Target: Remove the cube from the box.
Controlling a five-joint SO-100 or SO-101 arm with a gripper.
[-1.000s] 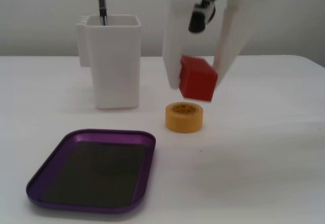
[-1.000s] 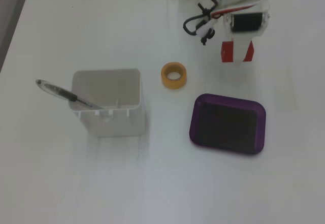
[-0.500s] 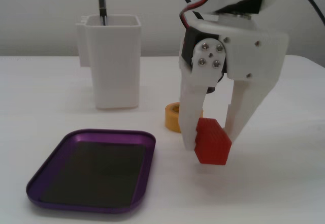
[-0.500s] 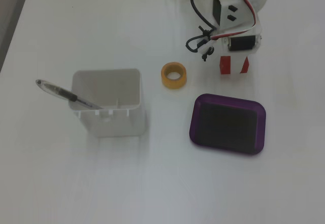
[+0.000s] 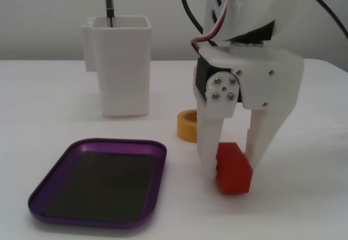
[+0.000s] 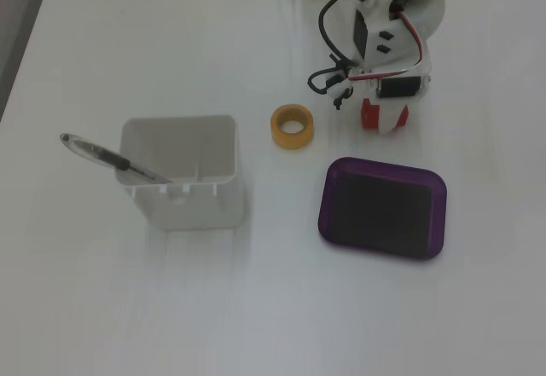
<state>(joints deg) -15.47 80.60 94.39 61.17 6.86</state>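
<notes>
The red cube sits between the two white fingers of my gripper, down at the table surface to the right of the box in a fixed view. The jaws are closed against its sides. The box is a shallow purple tray with a dark floor, and nothing lies in it. In the fixed view from above, only red edges of the cube show under the gripper, just beyond the far rim of the box.
A yellow tape roll lies just left of the gripper and also shows in the view from above. A tall white square container holding a pen stands further left. Black cables hang behind the arm.
</notes>
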